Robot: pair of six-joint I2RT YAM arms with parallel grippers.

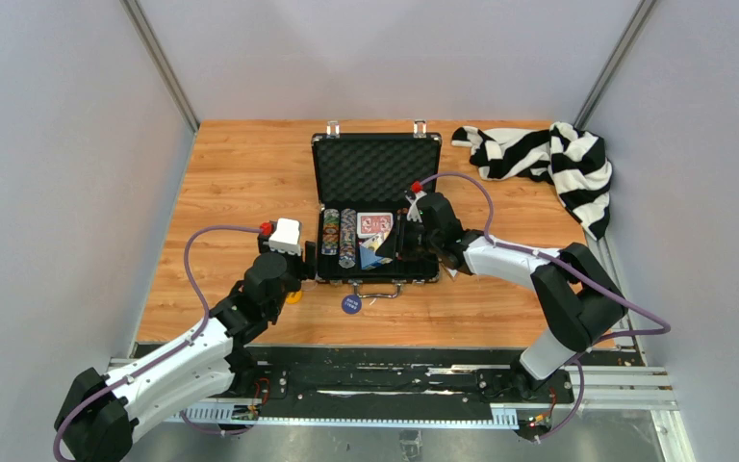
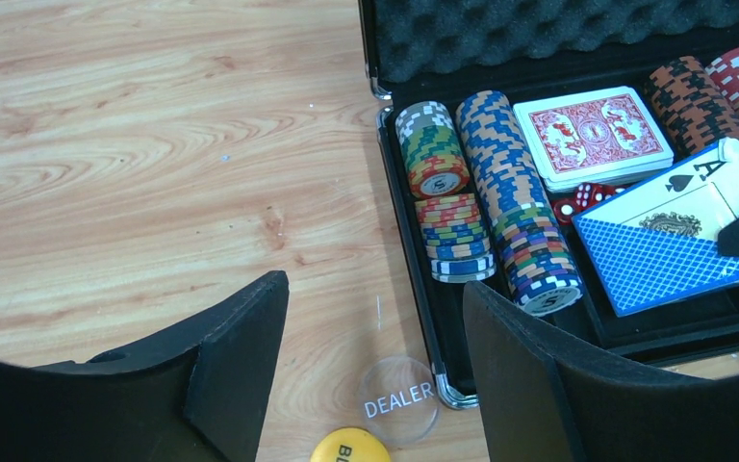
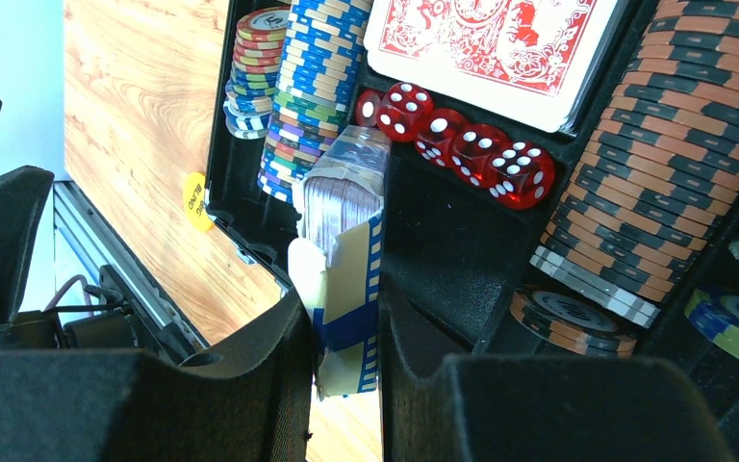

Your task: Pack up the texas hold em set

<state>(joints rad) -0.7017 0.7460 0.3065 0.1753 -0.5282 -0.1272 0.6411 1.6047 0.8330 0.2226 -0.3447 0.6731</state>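
Table (image 1: 231,192): case (image 1: 375,166) lies open mid-table, lid up, handle toward the arms. Chips (image 2: 515,192) fill rows at the left and right of the tray. Red deck (image 2: 597,135) sits flat in the back slot, with dice (image 3: 462,144) in a row just in front of it. Blue deck (image 2: 664,250) is not seated: it lies tilted over the front slot, flap open and card edges showing. The right gripper (image 3: 346,322) has its fingers closed in on the flap end and grips the box. Outside the case, the clear dealer button (image 2: 399,399) and yellow button (image 2: 349,447) lie on the table just beside the near-left corner, and the blue button (image 1: 351,304) lies in front of the handle. Left gripper (image 2: 375,294) is spread wide, holds nothing and hovers over the table, the dealer button just ahead between its fingers. Judgement: task well along. Left to do: seat the blue deck, stow three buttons, close the lid.
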